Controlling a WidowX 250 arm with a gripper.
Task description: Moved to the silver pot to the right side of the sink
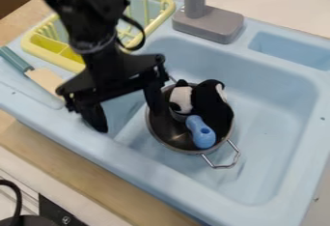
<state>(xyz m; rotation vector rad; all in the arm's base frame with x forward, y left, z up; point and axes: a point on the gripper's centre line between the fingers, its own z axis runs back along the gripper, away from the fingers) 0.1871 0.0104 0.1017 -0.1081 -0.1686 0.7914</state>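
The claw [127,109] is hanging with its fingers wide apart, one overlapping the silver pot [165,132]'s rim, contact unclear. Just right of the claw, the pot is sitting in the sink [268,123], holding a black-and-white toy [209,102] and a blue object [202,135].

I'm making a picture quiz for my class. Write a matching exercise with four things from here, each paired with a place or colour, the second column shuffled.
1. silver pot
2. faucet
3. dish rack
4. black-and-white toy

A. yellow
B. inside the pot
C. on the floor of the basin
D. grey, behind the basin

Pairs: 1-C, 2-D, 3-A, 4-B
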